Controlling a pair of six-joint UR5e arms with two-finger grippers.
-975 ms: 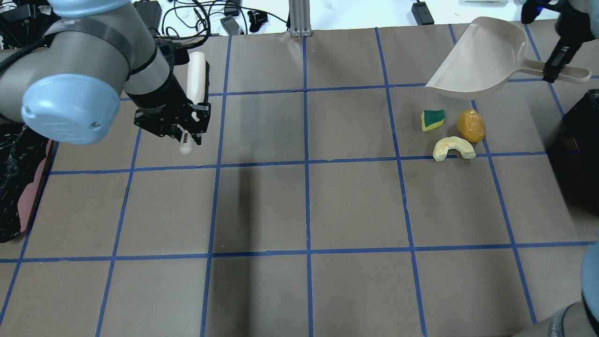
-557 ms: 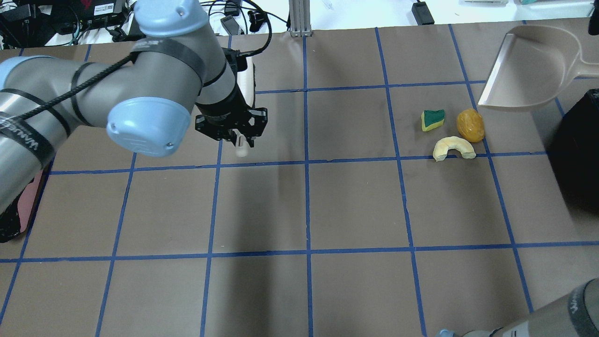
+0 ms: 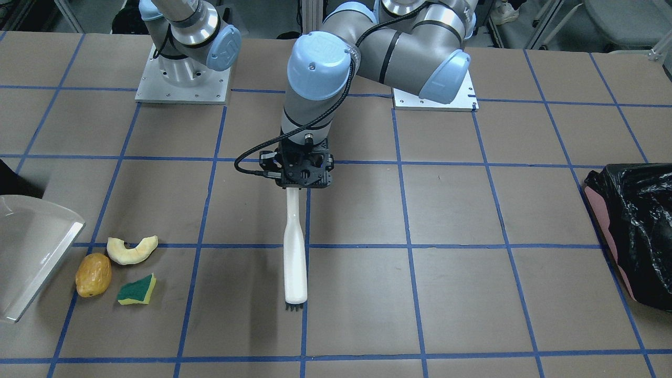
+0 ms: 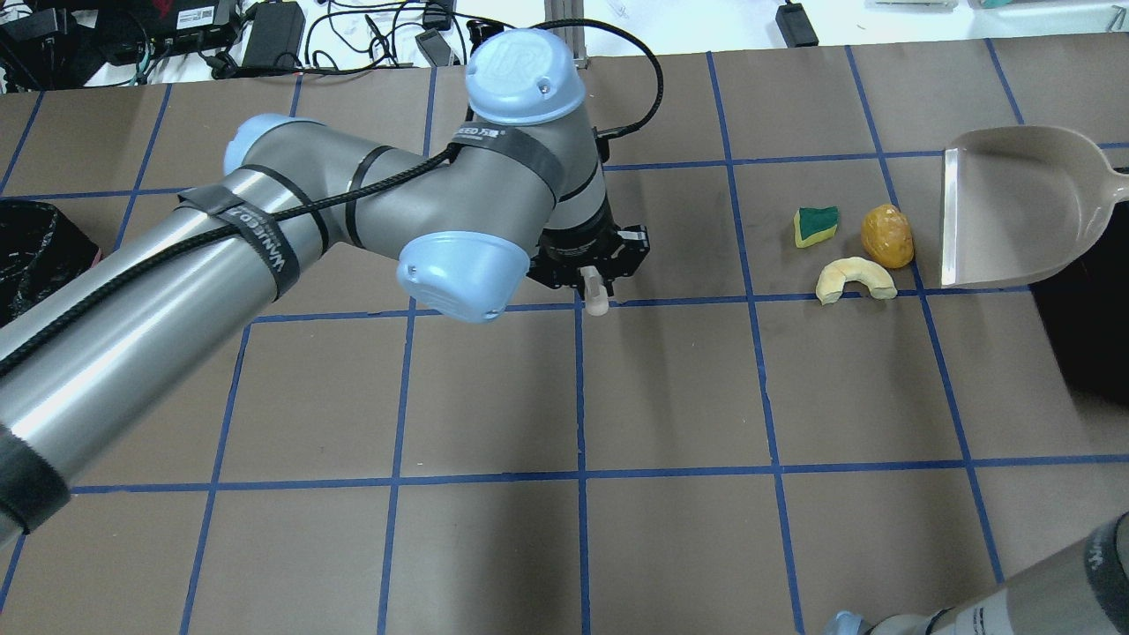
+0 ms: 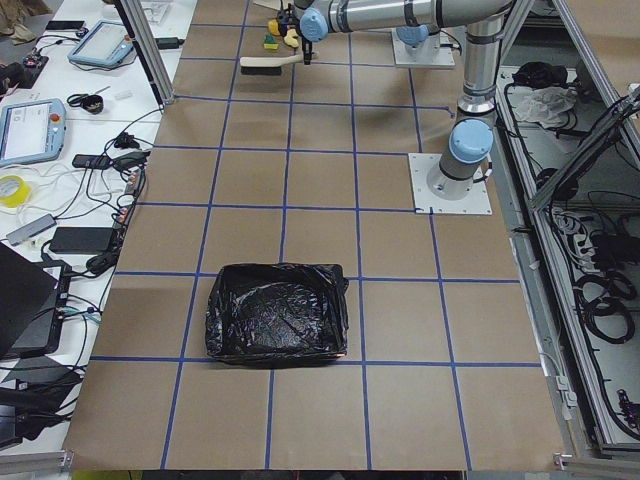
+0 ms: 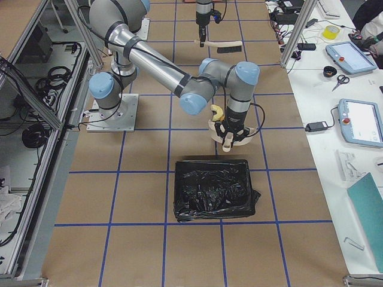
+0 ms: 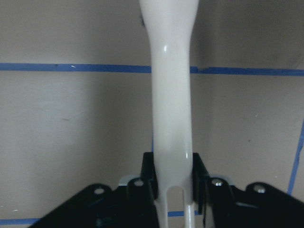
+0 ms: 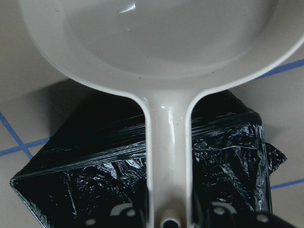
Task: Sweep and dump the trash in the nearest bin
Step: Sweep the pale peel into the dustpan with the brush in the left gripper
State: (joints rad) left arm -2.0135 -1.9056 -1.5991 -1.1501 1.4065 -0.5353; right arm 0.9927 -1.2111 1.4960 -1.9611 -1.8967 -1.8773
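Left pincer point(image 7: 173, 190): pressed together on the handle of the white brush point(image 3: 294, 247), one finger on each side. The brush extends away from the robot along a blue tape line, bristle end farthest from the wrist.
Right pincer point(image 8: 168, 219): clamped on the handle end of the dustpan point(image 4: 1014, 203). The handle lies above the black-lined bin point(image 8: 142, 180).
Trash: the potato-like lump point(image 4: 886, 235), crescent slice point(image 4: 854, 279) and sponge piece point(image 4: 815, 226) lie grouped on the surface point(image 4: 670, 388), toward the robot's right end.
Edges: the dustpan's straight open lip faces the trash, just beside the potato-like lump and apart from it.
Open room: about one grid square of surface separates the brush from the trash; the two are well apart.
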